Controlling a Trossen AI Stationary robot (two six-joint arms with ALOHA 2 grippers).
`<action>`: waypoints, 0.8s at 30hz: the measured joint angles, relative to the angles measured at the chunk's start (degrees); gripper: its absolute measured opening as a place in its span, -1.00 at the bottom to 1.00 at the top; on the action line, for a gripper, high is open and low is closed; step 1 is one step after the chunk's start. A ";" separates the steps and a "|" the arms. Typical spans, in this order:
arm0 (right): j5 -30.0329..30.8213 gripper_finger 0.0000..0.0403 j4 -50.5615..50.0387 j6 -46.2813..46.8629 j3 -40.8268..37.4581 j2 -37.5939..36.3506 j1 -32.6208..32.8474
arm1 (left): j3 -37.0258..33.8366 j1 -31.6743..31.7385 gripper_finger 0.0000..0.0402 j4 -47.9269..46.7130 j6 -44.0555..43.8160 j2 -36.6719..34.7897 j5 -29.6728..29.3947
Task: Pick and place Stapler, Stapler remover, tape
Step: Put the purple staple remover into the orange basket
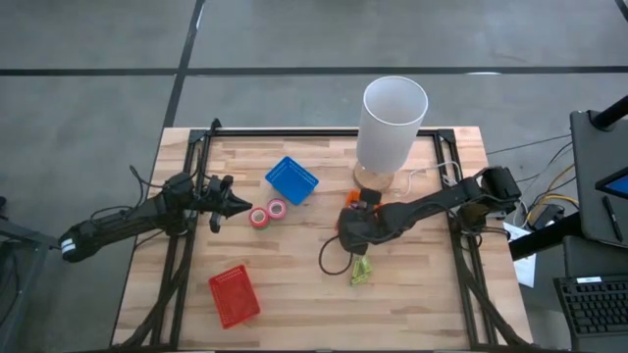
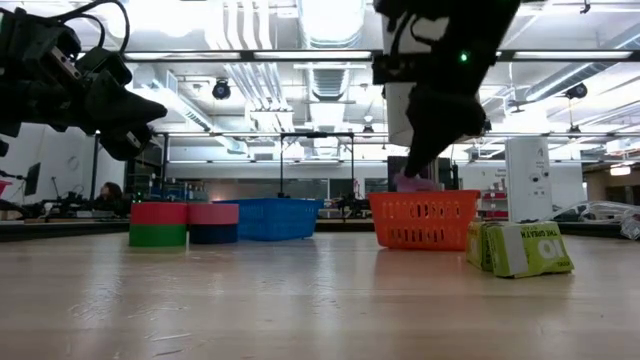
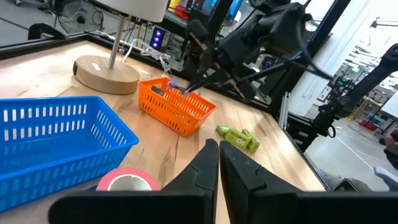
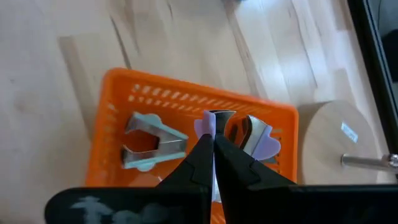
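Note:
My right gripper [image 4: 213, 144] hangs over the orange basket [image 4: 118, 93], shut on a purple stapler remover [image 4: 261, 140]. A teal stapler remover [image 4: 149, 146] lies in the same basket. Four tape rolls in two stacks, red [image 1: 260, 218] on green and pink on dark blue, lie flat on the table just in front of my left gripper [image 1: 243, 207]. That gripper is shut, holds nothing and hovers above the table. Small light-green printed boxes lie on the table near the orange basket's near side. My right gripper pinches one purple handle wing [image 4: 205, 124] of the stapler remover between its two fingertips, slanting down from above. In the low view the remover [image 2: 415, 183] shows just above the basket's rim, under the fingers. I cannot tell whether it touches the basket's floor.
A blue basket [image 1: 291, 180] stands at the far middle and a red basket [image 1: 234, 294] at the near left. A white lamp [image 1: 392, 123] on a wooden base stands behind the orange basket. A dark cable [image 1: 329, 257] loops from my right arm above the table.

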 joint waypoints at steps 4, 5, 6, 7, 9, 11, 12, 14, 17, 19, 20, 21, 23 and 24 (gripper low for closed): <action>-0.03 -0.96 0.20 1.13 -2.34 0.00 -1.14 | -0.01 0.00 -0.90 0.00 -0.02 0.00 0.00; -0.06 -0.96 0.24 1.60 -2.88 0.00 -1.43 | -0.01 0.00 -0.90 0.02 -0.02 0.00 0.00; -0.05 -0.96 0.35 2.07 -3.40 0.00 -1.73 | -0.02 0.00 -0.90 0.02 0.00 0.00 0.00; -0.05 -0.96 0.48 2.52 -3.88 0.00 -2.02 | -0.02 0.00 -0.90 0.02 -0.02 0.00 0.00; 0.01 -0.96 0.58 2.92 -4.68 0.00 -2.41 | -0.02 0.00 -0.91 0.04 -0.02 0.00 0.00; 0.10 -0.96 1.28 3.20 -5.14 0.02 -2.62 | -0.01 0.00 -0.91 0.04 -0.02 0.00 0.00; 0.15 -0.96 2.10 3.28 -5.27 0.02 -2.61 | -0.01 0.00 -0.90 0.04 -0.01 0.00 0.00; 0.13 -0.96 2.81 3.25 -5.24 0.02 -2.58 | -0.02 0.00 -0.90 0.04 -0.02 0.00 0.00; 0.00 -0.95 2.96 2.91 -4.19 0.02 -2.56 | 0.00 0.00 -0.90 0.07 -0.02 0.00 0.00; -0.04 -0.92 2.95 2.86 -3.37 0.02 -2.53 | -0.02 0.00 -0.91 0.07 -0.02 0.00 0.00; -0.05 -0.90 2.94 2.84 -3.02 0.02 -2.53 | -0.01 0.00 -0.91 0.07 -0.01 0.00 0.01; -0.05 -0.86 2.94 2.84 -2.69 0.02 -2.53 | -0.02 0.00 -0.91 0.07 -0.01 0.00 0.00; 0.00 -0.79 2.93 2.73 -2.13 0.02 -2.53 | -0.02 0.00 -0.90 0.07 -0.01 0.00 0.00; 0.24 -0.75 2.95 2.66 -1.97 0.02 -2.53 | 0.00 0.00 -0.90 0.07 -0.02 0.00 0.00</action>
